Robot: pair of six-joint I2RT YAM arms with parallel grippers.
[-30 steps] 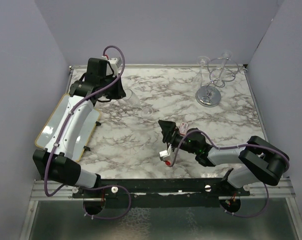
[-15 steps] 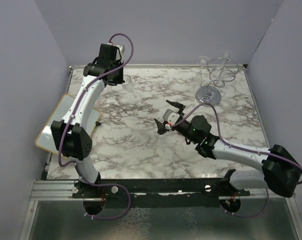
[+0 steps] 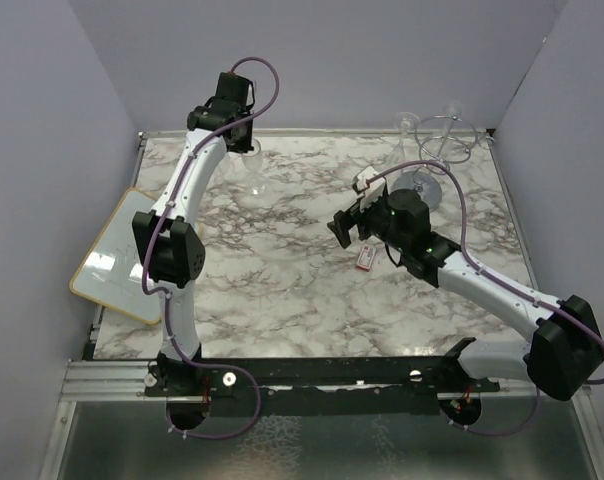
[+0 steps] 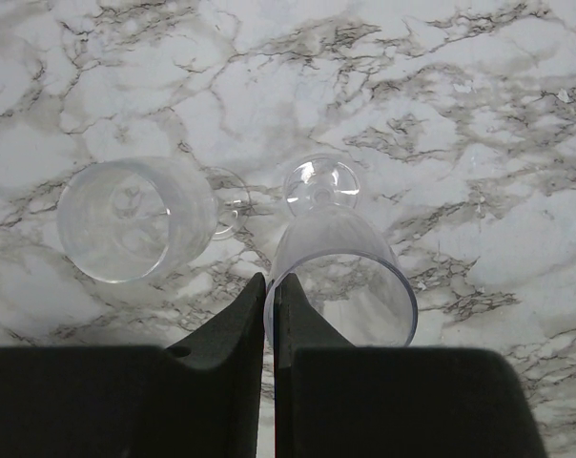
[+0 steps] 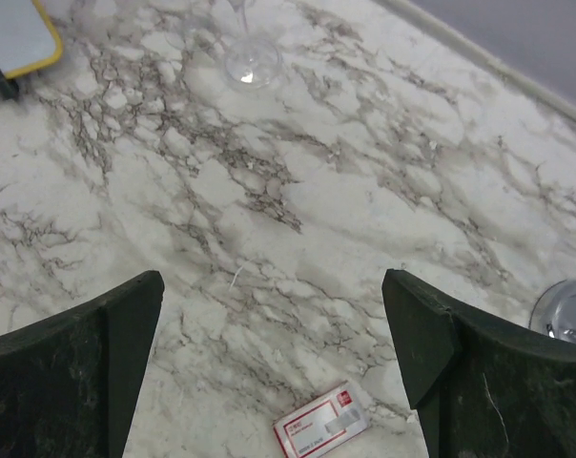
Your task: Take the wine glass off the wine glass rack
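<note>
Far left on the marble table (image 3: 282, 290), close to the back wall, the left gripper (image 4: 270, 286) is pinched on the rim of the wine glass (image 4: 340, 277). A second glass (image 4: 135, 219) stands just beside it. The wine glass rack (image 3: 437, 140) occupies the far right corner, well apart. The right gripper (image 5: 272, 281) hangs over mid-table with its fingers spread wide above a small card (image 5: 321, 431). A yellow-edged tray (image 3: 102, 270) lies at the near left edge.

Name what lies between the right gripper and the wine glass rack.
Only bare table, per the right wrist view, between right gripper and wine glass rack.
</note>
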